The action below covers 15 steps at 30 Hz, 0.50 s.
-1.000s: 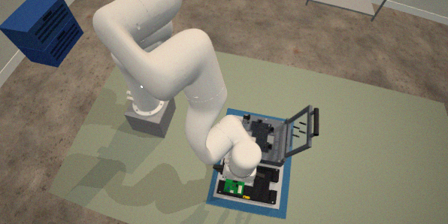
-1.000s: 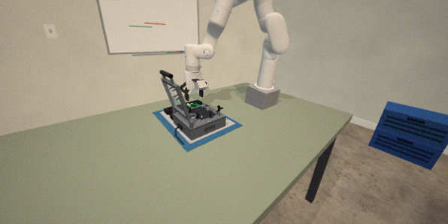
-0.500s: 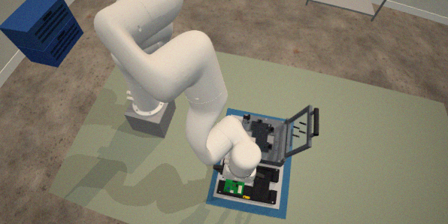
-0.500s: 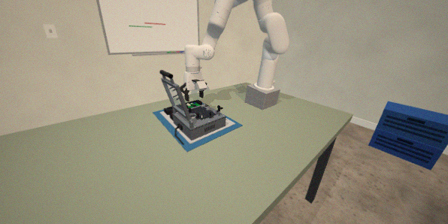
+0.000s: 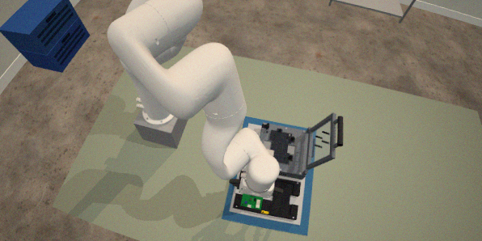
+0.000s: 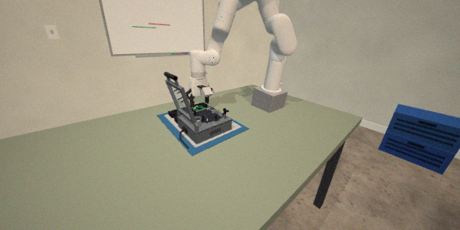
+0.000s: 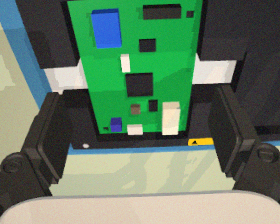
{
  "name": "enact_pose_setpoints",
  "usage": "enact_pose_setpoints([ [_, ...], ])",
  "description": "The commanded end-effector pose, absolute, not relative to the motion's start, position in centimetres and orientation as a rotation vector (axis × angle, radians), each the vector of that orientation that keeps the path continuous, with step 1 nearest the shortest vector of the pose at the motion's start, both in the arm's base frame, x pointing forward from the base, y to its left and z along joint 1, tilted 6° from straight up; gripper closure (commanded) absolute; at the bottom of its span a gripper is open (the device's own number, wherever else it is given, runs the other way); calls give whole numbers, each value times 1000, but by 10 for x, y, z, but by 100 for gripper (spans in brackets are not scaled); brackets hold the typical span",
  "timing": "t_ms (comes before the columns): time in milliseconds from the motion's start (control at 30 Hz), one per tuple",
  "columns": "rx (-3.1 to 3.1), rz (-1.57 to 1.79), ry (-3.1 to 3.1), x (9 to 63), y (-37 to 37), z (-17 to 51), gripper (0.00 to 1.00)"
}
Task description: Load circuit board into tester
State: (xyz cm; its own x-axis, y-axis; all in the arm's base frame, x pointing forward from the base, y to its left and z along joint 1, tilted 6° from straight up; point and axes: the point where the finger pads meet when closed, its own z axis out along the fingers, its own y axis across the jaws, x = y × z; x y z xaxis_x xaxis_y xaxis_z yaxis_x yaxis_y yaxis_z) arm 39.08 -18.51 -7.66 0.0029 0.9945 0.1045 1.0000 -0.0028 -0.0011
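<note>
Circuit board [image 5: 251, 201] [image 6: 201, 107] [image 7: 106, 85] lies face up in the tray's [image 5: 283, 202] [image 6: 173, 113] [image 7: 261, 95] near-left pocket. Above it the gripper [image 5: 256, 188] [image 6: 199, 101] [image 7: 139, 106] stands spread wide, released, holding nothing. Coming down out of line with the finger recesses, its fingers could strike the tray walls; an off-centre grip might twist the board. Farther off, the tester's [image 5: 299, 167] [image 6: 214, 130] lid [image 5: 321, 162] [image 6: 187, 103] stands open to the right; a board set askew could ride on a pin and keep the hook from catching.

Here the arm [image 5: 220, 78] [image 6: 228, 13] shows smooth, satin white; the tester [image 5: 297, 167] [image 6: 214, 132] looks like matt grey metal.
</note>
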Motion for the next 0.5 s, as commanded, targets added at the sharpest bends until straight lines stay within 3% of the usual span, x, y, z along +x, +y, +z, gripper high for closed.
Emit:
enact_pose_setpoints([
  [0,-2174,-114,-2167,393,-186,-79,0],
  [467,-2174,-114,-2167,393,-185,-91,0],
])
